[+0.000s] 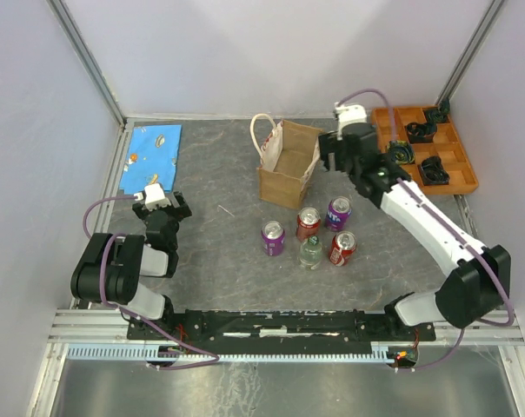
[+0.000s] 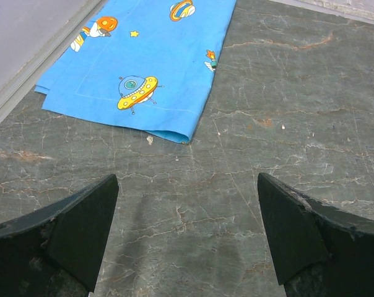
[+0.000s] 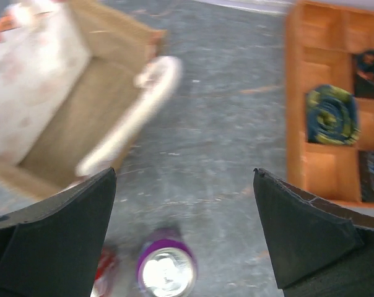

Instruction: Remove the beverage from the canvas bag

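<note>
The right claw [image 3: 185,176] hangs wide open and empty just beside the canvas bag [image 1: 289,169], upright on the counter [image 1: 219,252], with no drink visible inside; five drinks [image 1: 309,223] stand before it. The left claw [image 2: 187,185] is open also. Probably the removal is done, so next the arm needs only to retreat

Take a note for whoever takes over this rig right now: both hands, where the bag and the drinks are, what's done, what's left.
Left hand: open, empty, low over the table near the blue cloth.
Right hand: open, empty, raised just right of the canvas bag.
Bag: upright, mouth open; no drink seen inside.
Drinks: five stand on the table in front of the bag.
Done: the bag looks emptied.
Left: probably only to confirm that the bag is empty and pull the right arm back.
</note>
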Tool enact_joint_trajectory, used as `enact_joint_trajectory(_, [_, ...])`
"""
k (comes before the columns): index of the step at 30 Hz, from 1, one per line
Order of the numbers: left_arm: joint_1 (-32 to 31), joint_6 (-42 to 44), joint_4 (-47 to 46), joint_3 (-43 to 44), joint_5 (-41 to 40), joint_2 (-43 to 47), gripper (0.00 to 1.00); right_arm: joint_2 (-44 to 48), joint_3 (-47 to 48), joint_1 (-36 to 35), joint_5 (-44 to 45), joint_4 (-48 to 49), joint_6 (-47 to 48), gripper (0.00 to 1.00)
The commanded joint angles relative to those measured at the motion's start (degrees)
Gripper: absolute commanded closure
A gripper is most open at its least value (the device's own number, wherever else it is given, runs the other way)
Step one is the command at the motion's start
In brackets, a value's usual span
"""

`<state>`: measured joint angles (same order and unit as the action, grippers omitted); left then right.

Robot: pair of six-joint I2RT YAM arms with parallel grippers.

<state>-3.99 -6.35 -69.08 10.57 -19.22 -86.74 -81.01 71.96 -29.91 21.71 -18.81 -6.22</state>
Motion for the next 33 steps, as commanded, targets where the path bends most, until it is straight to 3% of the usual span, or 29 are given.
enact_joint_trajectory(1, [-0.2, 3.2, -2.0, 1.1, -1.0, -0.4, 0.01, 3.6, -3.7, 9.2, 0.0, 5.2, -1.4, 0.01])
enact_joint_trajectory(10, [-0.2, 3.2, -2.0, 1.2, -1.1, -0.4, 0.01, 5.7, -16.2, 33.0, -6.4, 17.3, -7.8, 0.01])
enact_joint_trajectory(15, [-0.3, 3.2, -2.0, 1.2, -1.0, -0.4, 0.01, 7.4, -23.0, 41.6, -9.5, 25.4, -10.2, 0.01])
enact_joint_trajectory(22, [-0.3, 3.3, -2.0, 1.2, -1.2, -0.4, 0.01, 10.9, -26.8, 43.0, -5.4, 29.8, -5.3, 0.01])
enact_joint_trajectory(33, [-0.4, 3.3, -2.0, 1.2, -1.3, -0.4, 0.01, 20.5, -36.3, 43.1, -3.0, 40.8, -6.8, 0.01])
